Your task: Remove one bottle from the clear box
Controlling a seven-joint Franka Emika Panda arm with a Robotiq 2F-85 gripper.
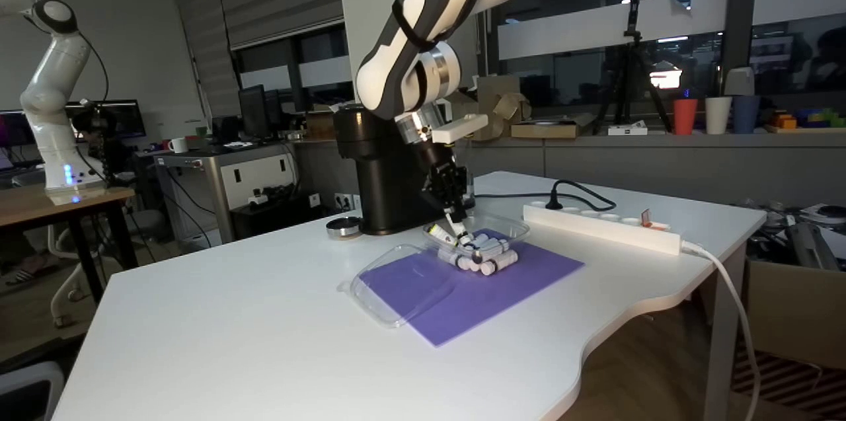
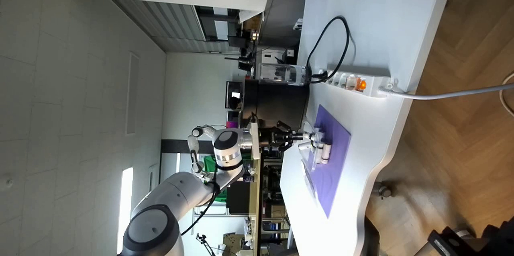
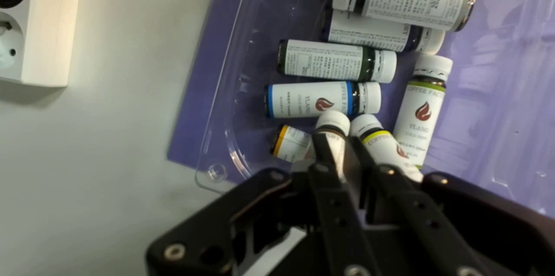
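The clear box (image 3: 230,59) is a low transparent tray with several small white-capped bottles lying in it. It also shows in an exterior view (image 1: 523,230). My gripper (image 3: 337,144) reaches into one end of the box, with its fingers closed on both sides of a brown-ringed bottle (image 3: 333,123). That bottle's lower part is hidden by the fingers. A yellow-ringed bottle (image 3: 383,146) lies beside the right finger and an orange-ringed bottle (image 3: 290,144) beside the left. Blue-ringed (image 3: 308,100), dark green (image 3: 338,60) and light-green-ringed (image 3: 418,115) bottles lie nearby. The gripper points down in the first exterior view and to the right in the sideways second one.
The box stands on a purple mat (image 1: 522,299). A clear lid (image 1: 396,295) lies partly on the mat, beside the box. A white power strip (image 1: 601,229) with a black plug and cable is on the table. A round metal tin (image 1: 344,228) stands near the black base (image 1: 396,176).
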